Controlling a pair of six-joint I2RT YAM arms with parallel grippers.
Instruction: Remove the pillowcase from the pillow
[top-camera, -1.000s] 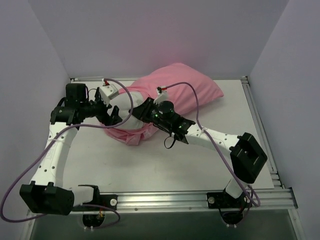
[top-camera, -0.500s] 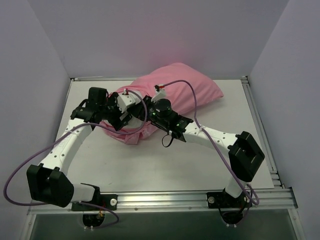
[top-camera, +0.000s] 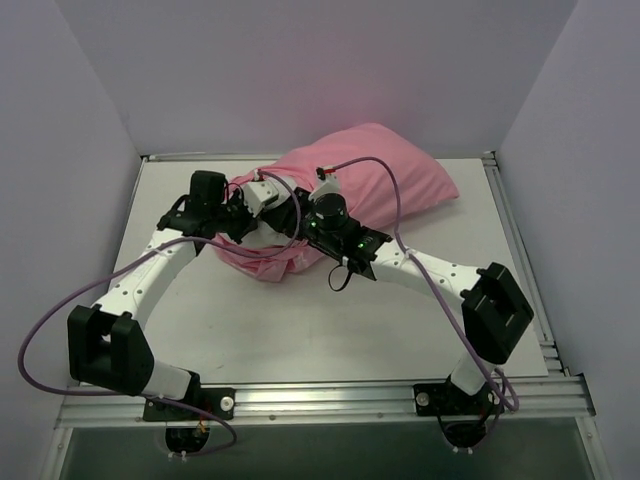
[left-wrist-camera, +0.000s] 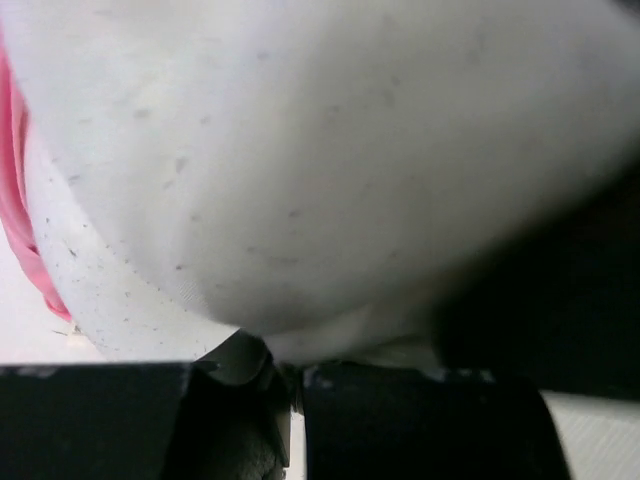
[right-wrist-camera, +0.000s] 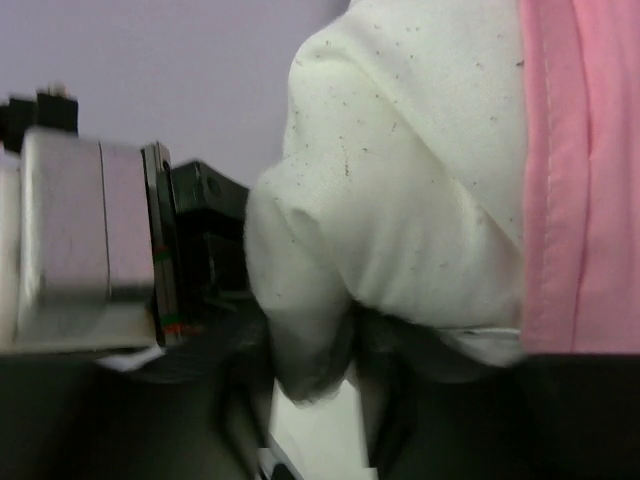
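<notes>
Now pinching the pillow (left-wrist-camera: 330, 160) with jaws of left gripper (left-wrist-camera: 285, 375) as right gripper (right-wrist-camera: 310, 385) opens, beside the bunched pillowcase (top-camera: 390, 185).

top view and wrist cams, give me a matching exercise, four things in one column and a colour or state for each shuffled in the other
Column one:
1 pillowcase
2 pillow
3 right gripper
4 table

Column two:
a opening around a fold of white fabric
b pink, covering the far part
c white, bulging out of the open end
d flat and pale, under everything

Pairs: 1-b, 2-c, 3-a, 4-d
</notes>
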